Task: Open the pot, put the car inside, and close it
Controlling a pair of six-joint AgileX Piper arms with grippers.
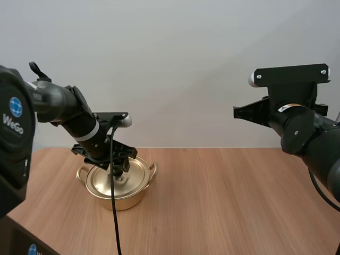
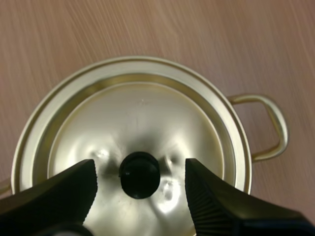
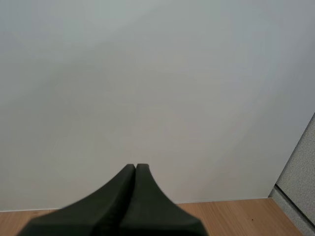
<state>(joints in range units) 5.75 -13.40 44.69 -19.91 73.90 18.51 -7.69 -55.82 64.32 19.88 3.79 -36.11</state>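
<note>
Left pincer [image 2: 140, 165] wide astride lid knob [image 2: 140, 176]; pot [image 1: 130, 199] upright, handles [image 1: 153, 169] seemingly left-right; right pincer [image 3: 135, 169] closed.

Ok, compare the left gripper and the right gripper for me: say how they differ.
The left gripper is open, its fingers apart on either side of the black knob of the lid; the right gripper is shut, its fingers together as one wedge. The left gripper is low over the pot; the right gripper is up off the table, away from the pot. Both hold nothing.
</note>
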